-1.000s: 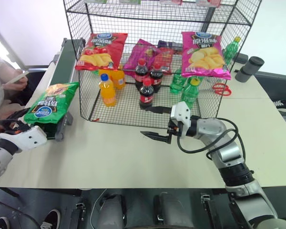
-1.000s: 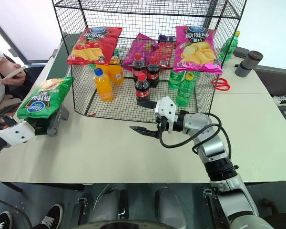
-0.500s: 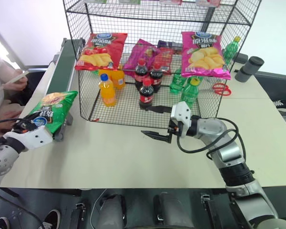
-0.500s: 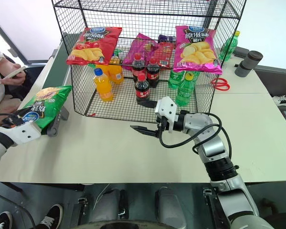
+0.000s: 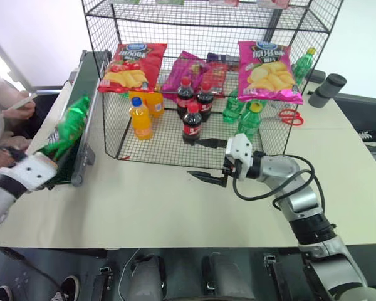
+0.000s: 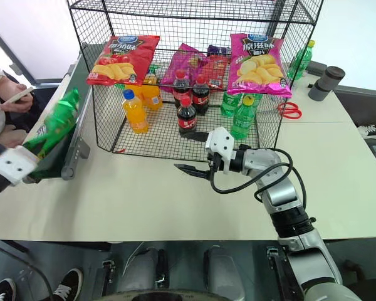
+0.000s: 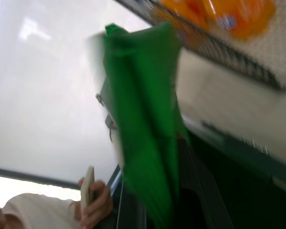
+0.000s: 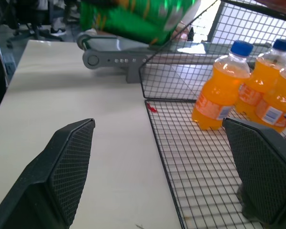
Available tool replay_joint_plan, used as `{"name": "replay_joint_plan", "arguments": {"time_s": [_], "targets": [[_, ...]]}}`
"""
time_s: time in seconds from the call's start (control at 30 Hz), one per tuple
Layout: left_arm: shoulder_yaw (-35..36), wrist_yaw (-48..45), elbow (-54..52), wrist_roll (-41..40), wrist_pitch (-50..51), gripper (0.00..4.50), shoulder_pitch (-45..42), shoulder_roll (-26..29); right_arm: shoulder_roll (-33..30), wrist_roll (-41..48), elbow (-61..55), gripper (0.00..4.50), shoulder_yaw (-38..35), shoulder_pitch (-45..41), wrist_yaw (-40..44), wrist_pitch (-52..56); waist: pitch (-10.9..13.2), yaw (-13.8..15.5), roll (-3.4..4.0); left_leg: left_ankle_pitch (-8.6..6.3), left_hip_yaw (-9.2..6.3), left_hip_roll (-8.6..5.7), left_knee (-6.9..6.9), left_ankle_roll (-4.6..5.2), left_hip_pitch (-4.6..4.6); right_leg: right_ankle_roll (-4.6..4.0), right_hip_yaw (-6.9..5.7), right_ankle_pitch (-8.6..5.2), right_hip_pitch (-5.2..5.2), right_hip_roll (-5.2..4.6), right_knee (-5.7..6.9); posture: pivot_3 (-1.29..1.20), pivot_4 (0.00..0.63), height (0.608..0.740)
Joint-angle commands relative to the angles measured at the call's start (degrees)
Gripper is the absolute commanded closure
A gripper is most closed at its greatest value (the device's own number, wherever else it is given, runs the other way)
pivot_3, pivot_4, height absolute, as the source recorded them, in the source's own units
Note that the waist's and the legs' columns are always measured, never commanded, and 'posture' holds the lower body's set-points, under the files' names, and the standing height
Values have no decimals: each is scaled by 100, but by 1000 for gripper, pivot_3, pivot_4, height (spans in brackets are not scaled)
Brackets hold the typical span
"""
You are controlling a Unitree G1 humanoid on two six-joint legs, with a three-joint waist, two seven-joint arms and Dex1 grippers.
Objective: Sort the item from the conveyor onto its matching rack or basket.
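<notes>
Left gripper point(image 5: 45, 164): my fingers clamped on the green crisp bag point(image 5: 70, 126), raised over the conveyor point(image 5: 88, 88).
Right gripper point(image 5: 212, 160): mine, spread wide, empty, before the rack point(image 5: 194, 37).

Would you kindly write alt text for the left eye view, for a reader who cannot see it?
The left gripper holds a green crisp bag on edge above the conveyor. The right gripper waits open before the wire rack of bags and bottles.

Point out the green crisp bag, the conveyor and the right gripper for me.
green crisp bag point(image 5: 70, 125), left eye view, middle of bag.
conveyor point(image 5: 86, 80), left eye view, bare belt.
right gripper point(image 5: 208, 161), left eye view, midway between fingertips.
</notes>
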Motion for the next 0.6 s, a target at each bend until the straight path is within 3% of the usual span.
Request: {"name": "replay_joint_plan", "arguments": {"time_s": [0.03,0.23,0.3,0.43,0.6], "targets": [[903,-1482,-887,-2239,1127,4463,457,84,-118,103,29,0,-283,-83,72,-183,0,1,0,0,0,1,0,0,0,0,0,0,0,1,0,0,150,740],[1850,-2418,-1918,-4656,3862,4463,1143,215,-322,505,0,0,-536,-29,346,128,1,17,1,1,-8,-8,5,-2,9,0,-1,0,13,7,1,0,150,740],[1872,-2578,-2174,-5043,4461,4463,1285,162,-450,838,-156,0,-626,50,555,518,2,34,2,1,-11,-8,6,-2,10,0,-1,0,16,5,0,0,150,740],[930,-2909,-2851,-5929,5729,4463,1317,-17,-1008,2207,-804,0,-1056,389,975,2192,5,63,9,0,-20,-8,5,1,10,0,-2,-2,23,-3,-7,0,150,740],[-61,-3210,-2612,-6322,6554,4463,277,-444,-1508,3106,-1209,0,-1359,726,1068,3463,4,44,8,3,-46,-17,7,-4,14,-3,-2,-2,28,12,-4,0,150,740]]}}
